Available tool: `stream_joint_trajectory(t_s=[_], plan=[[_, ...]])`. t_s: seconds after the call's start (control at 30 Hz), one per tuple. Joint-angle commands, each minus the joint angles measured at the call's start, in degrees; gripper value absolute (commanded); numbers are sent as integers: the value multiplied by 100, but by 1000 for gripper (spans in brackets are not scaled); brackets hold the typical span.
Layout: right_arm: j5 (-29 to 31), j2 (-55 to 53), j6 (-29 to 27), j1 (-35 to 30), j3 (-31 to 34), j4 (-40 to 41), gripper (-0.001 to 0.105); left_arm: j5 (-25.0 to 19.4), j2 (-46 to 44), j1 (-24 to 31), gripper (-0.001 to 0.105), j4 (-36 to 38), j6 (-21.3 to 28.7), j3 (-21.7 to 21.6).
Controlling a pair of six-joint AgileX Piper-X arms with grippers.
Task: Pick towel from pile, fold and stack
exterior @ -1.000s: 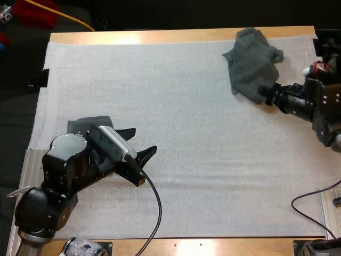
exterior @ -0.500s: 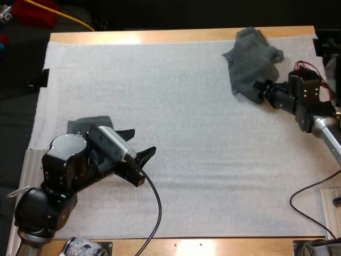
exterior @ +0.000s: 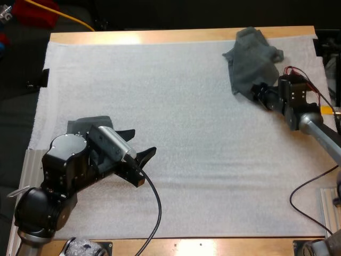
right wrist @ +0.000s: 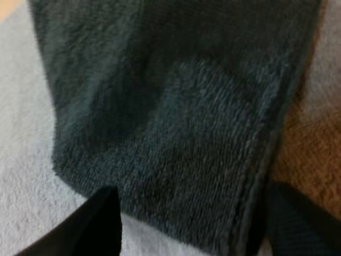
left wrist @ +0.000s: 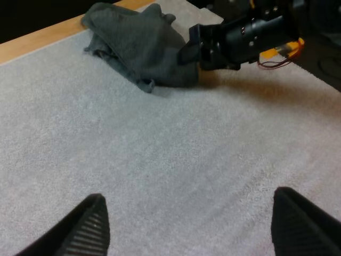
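The white mat (exterior: 186, 133) covers most of the wooden table (exterior: 160, 36). The crumpled towel (exterior: 250, 61) lies at the mat's far right corner. A second towel (exterior: 88, 124), smaller to see, lies on the mat's left side, partly under our left arm. Our right gripper (exterior: 259, 92) is at the crumpled towel's near edge. Its fingers (right wrist: 106, 218) are spread wide, with the towel's edge between them. Our left gripper (left wrist: 187, 213) is over bare mat, fingers wide apart, holding nothing.

High view looks down over the desk (exterior: 176, 36); left wrist faces the towel (left wrist: 141, 45) from afar, right wrist from close above.
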Motion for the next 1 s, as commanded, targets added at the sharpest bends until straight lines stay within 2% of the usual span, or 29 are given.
stream_joint_trajectory(t_s=[0.0, 0.2, 0.27, 0.43, 0.5, 0.57, 0.73, 0.97], plan=[[12, 74, 66, 2, -59, -142, 58, 78, -5, -20, 63, 17, -23, -48], [-41, 415, 424, 2, -59, -485, 57, 102, -5, -20, 63, 17, -23, -48], [-60, 489, 526, 2, -59, -526, 54, 102, -5, -20, 63, 17, -23, -48], [-258, 517, 581, 2, -59, -518, 25, 102, -5, -20, 63, 17, -23, -48], [-421, 517, 581, 2, -59, -534, 10, 102, -5, -20, 63, 17, -23, -48], [-595, 517, 573, 2, -59, -533, 2, 102, -5, -20, 63, 17, -23, -48], [-957, 356, 315, 2, -59, -470, 1, 102, -5, -20, 63, 17, -23, -48], [-787, -467, -706, 15, -59, 112, 1, 102, -5, -20, 63, 17, -38, -48]])
